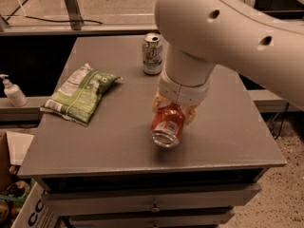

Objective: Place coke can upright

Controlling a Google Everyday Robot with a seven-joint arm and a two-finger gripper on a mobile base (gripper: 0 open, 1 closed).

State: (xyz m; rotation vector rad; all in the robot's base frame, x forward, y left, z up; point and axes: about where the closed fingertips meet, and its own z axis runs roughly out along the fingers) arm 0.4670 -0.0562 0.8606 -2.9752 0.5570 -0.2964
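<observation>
In the camera view you have the gripper (174, 111) just right of the middle of the grey table (228, 146), hanging under the big white arm (223, 37) that comes in from 1 o'clock. Its 2 tan fingers (158, 101) are closed on the coke can (167, 123), 1 on each side of the can's upper half. The can is not upright: it tilts, with its silver end pointing down and toward you at 6 o'clock. You cannot tell whether that lower rim touches the tabletop. At 12 o'clock from the coke can, well apart, 1 white-and-green soda can (152, 54) stands upright near the table's far edge. At 9 o'clock from it a green chip bag (80, 94) lies flat by the left edge. Off the table, further toward 9 o'clock, a white pump bottle (13, 92) stands on a lower ledge.
</observation>
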